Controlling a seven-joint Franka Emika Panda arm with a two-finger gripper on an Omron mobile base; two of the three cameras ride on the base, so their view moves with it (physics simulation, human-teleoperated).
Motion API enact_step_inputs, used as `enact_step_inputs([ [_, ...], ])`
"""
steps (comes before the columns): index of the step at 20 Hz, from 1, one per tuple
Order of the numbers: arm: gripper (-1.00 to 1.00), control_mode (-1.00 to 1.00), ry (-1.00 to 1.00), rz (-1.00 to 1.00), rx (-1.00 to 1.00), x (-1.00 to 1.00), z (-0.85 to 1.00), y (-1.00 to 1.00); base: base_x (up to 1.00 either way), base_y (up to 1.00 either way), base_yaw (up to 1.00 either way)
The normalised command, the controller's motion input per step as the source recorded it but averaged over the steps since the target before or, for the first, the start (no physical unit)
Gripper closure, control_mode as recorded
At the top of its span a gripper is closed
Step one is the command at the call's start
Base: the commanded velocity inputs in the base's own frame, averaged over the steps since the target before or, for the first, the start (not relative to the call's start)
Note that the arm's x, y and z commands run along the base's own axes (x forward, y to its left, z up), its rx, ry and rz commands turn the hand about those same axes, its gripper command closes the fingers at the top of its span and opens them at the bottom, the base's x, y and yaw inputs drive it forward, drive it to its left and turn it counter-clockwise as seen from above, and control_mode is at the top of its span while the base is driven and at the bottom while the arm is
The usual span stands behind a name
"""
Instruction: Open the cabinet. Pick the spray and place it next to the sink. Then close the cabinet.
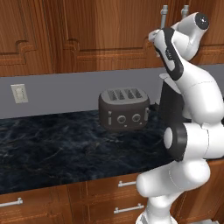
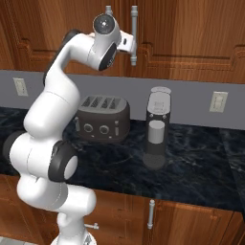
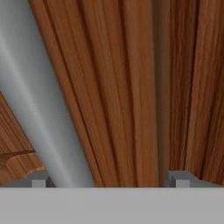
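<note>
Left to right at the dark marble counter [image 2: 201, 167]: a wall outlet [image 2: 19, 86] above it, a grey toaster [image 2: 103, 118], a coffee machine [image 2: 157, 128]. Above, the cabinet [image 2: 191, 33] is shut; the claw [image 3: 109, 177], spread wide and released, sits up against its silver handle [image 2: 134, 36].

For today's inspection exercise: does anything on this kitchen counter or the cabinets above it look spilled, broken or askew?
Nothing stands out. The toaster and coffee machine stand upright on the counter, and the cabinet doors are shut.
</note>
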Motion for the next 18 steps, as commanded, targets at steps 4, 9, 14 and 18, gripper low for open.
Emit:
enact_step_inputs([
  [4,-1.0,-1.0,-0.13,0.0,0.0,0.48,-0.27,0.0,0.0,0.0,0.0],
  [9,-1.0,-1.0,-0.04,0.0,0.0,0.65,-0.24,0.08,0.0,0.0,0.0],
  [14,-1.0,-1.0,0.0,0.0,0.0,0.29,-0.02,0.13,0.0,0.0,0.0],
  [18,-1.0,-1.0,0.0,0.0,0.0,0.0,0.0,0.0,0.0,0.0,0.0],
])
